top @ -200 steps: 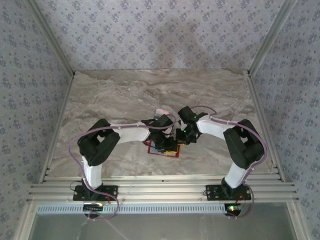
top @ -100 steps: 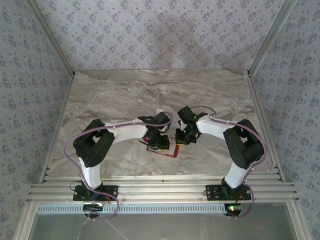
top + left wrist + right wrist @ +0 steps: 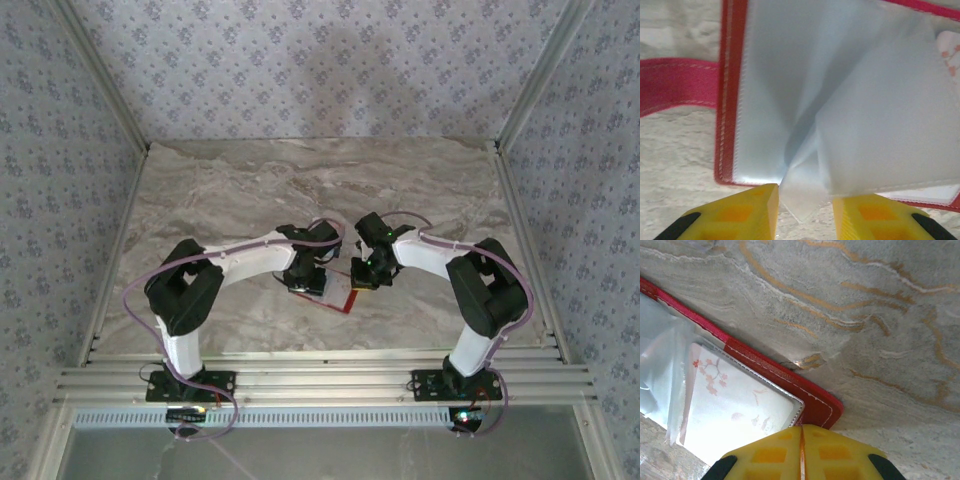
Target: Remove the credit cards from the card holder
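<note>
Left pincer (image 3: 803, 199) has shifted toward the bench's (image 3: 250, 190) left edge and is standing apart around a clear sleeve (image 3: 802, 170); right pincer (image 3: 801, 437), fingers together, is pinning the open card holder (image 3: 815, 402) at its far right corner; pale card (image 3: 735, 410) is sitting pocketed, seemingly none extracted yet

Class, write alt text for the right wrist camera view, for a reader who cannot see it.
A flat red rectangular card holder lies open on a veined grey marble table, with a pale white card with pink blossom print inside it, partly under a clear plastic sleeve. The yellow right tool, shut, sits at the holder's corner at the bottom of the frame.
</note>
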